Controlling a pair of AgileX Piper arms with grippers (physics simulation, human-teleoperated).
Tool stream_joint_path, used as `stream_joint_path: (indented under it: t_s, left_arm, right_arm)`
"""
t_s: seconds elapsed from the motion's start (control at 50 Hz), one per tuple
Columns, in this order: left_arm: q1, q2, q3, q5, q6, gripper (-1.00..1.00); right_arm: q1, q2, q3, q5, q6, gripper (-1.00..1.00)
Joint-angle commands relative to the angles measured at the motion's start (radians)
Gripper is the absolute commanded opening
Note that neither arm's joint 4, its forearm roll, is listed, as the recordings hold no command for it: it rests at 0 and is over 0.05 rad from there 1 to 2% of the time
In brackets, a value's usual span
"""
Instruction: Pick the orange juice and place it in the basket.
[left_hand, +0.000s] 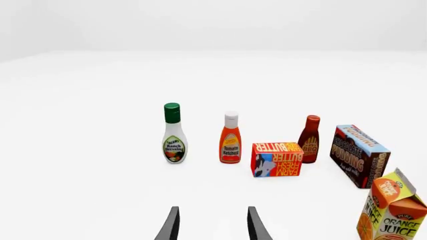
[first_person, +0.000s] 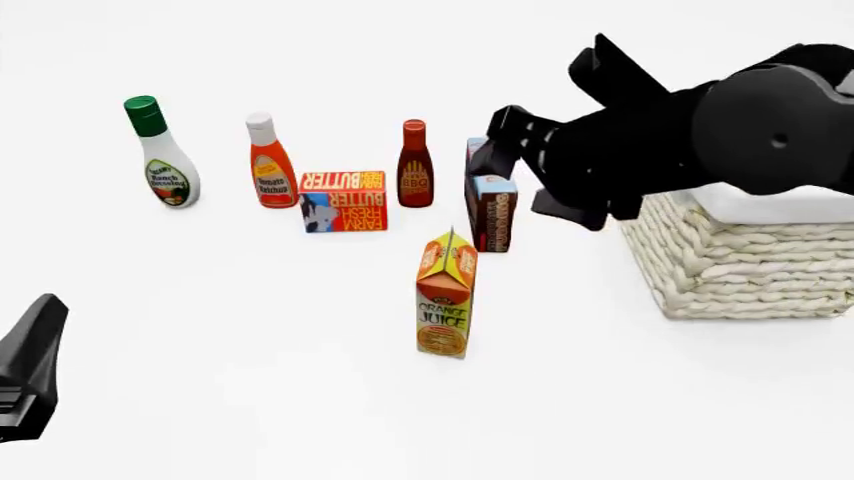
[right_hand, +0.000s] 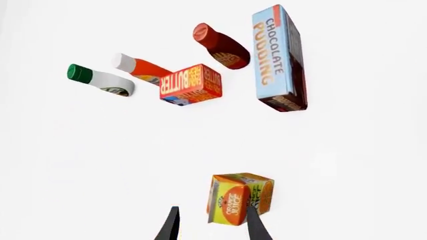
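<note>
Ranch (first_person: 164, 160), ketchup (first_person: 271, 165), butter (first_person: 344, 201), BBQ sauce (first_person: 415, 170), pudding (first_person: 490, 200).

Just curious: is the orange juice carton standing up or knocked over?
Standing upright: in the front view the orange juice rests on its base on the table, gable top uppermost.

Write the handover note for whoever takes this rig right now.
Left gripper: open, empty, low at the near left, away from the groceries.
Right gripper: open, empty, up above the table looking down on the orange juice.
Orange juice: upright on the table, near side of the pudding box, left of the basket.
Done: nothing gripped.
Left: lower, grip the carton, carry it into the basket.
</note>
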Motion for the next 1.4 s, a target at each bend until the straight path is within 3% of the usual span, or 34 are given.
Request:
stream_joint_path:
  t_s: [0.02,0.42,0.56,0.66,1.0,1.32,1.38,1.4]
  left_arm:
    - [0.0,0.0,0.0,0.0,0.0,1.0]
    - [0.0,0.0,0.0,0.0,0.0,1.0]
    - [0.0,0.0,0.0,0.0,0.0,1.0]
    - [0.0,0.0,0.0,0.0,0.0,1.0]
    - [0.0,0.0,0.0,0.0,0.0,1.0]
    - [0.0,0.0,0.0,0.0,0.0,1.0]
    - [0.0,0.0,0.0,0.0,0.0,1.0]
    - [0.0,0.0,0.0,0.0,0.0,1.0]
  right_arm:
    - [0.043,0.071,-0.075,0.074,0.052,1.0]
    - [0.073,0.191,-0.268,0.291,0.07,1.0]
    - [0.105,0.205,-0.284,0.341,0.116,1.0]
    - [0.09,0.236,-0.348,0.418,0.099,1.0]
    - [0.118,0.287,-0.422,0.515,0.153,1.0]
    - [0.069,0.425,-0.62,0.7,0.084,1.0]
    - [0.085,0.423,-0.613,0.699,0.098,1.0]
    - [0.037,0.464,-0.663,0.753,0.047,1.0]
